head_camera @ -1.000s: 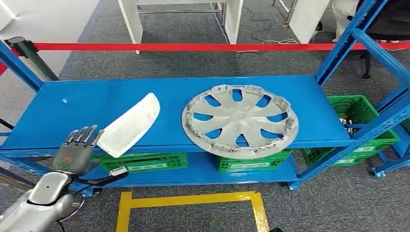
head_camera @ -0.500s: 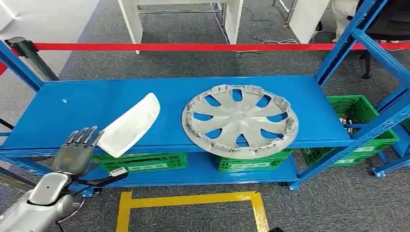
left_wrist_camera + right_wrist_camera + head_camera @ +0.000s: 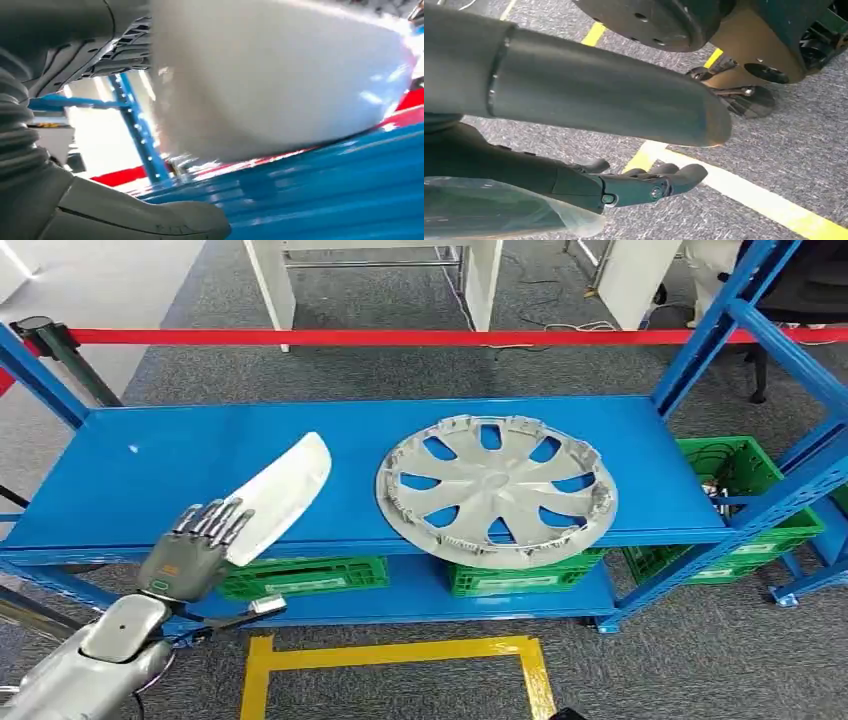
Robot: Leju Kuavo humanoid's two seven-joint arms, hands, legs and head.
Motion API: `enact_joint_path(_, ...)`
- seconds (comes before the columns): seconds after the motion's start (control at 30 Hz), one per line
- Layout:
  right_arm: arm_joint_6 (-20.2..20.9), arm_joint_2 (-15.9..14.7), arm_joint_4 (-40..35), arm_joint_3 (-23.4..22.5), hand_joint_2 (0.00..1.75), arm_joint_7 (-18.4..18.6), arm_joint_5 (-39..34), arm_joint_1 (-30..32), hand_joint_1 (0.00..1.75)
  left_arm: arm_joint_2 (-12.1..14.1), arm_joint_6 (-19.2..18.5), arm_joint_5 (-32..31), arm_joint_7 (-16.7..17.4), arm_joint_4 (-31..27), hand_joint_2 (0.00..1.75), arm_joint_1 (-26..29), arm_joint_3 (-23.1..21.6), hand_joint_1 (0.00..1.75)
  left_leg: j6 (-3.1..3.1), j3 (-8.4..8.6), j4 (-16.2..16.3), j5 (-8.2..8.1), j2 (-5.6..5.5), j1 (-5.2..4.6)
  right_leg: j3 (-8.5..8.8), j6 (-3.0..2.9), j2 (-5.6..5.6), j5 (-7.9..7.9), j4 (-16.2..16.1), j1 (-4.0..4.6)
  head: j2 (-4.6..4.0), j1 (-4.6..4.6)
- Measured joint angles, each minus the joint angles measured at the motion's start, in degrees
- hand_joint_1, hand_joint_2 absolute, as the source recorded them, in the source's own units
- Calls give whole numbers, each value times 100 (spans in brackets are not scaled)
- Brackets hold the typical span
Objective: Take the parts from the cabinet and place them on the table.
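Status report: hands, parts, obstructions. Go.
Left robot hand open, reaching the white cover at the shelf's front edge. Right robot hand hanging, holding nothing. Hubcap untouched. Nothing in the way.

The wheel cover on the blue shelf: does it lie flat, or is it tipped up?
Flat. The wheel cover rests face down on the blue shelf, its front rim overhanging the shelf edge.

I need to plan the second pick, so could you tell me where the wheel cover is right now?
In the head view, the wheel cover lies flat on the blue shelf, right of centre, beside the white curved part, with green crates on the level below.
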Motion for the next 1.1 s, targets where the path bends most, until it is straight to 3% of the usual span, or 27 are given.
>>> enact_joint_path(0.2, 0, 0, 0, 24, 0, 15, 28, -23, 0, -40, 2, 17, -4, -120, 175, -13, -131, 0, 0, 0, 0, 0, 0, 0, 0, 0, 0, 0, 0, 0, 0, -2)
enact_joint_path(0.23, 0, 0, 0, 28, 0, 15, 31, -25, 0, -42, 2, 33, -4, -136, 175, -14, -140, 52, 0, 0, 0, 0, 0, 0, 0, 0, 0, 0, 0, 0, 0, 0)
enact_joint_path(0.27, 0, 0, 0, 37, 0, 15, 33, -26, 0, -44, 2, 78, -11, -155, 175, -13, -149, 175, 0, 0, 0, 0, 0, 0, 0, 0, 0, 0, 0, 0, 0, -2)
enact_joint_path(0.67, 0, 0, 0, 46, 0, 7, 31, -27, 0, -90, 7, 544, -114, -162, 175, 51, -144, 175, 0, -1, 0, 0, 0, 0, 0, 0, 0, 0, 0, 0, 0, 0)
enact_joint_path(1.1, 2, -2, 0, 46, 0, 0, 28, -29, 0, -125, 11, 599, -173, -160, 175, 84, -118, 175, 0, -2, 0, 0, 0, 0, -1, 0, 0, 0, 0, 0, 0, 0)
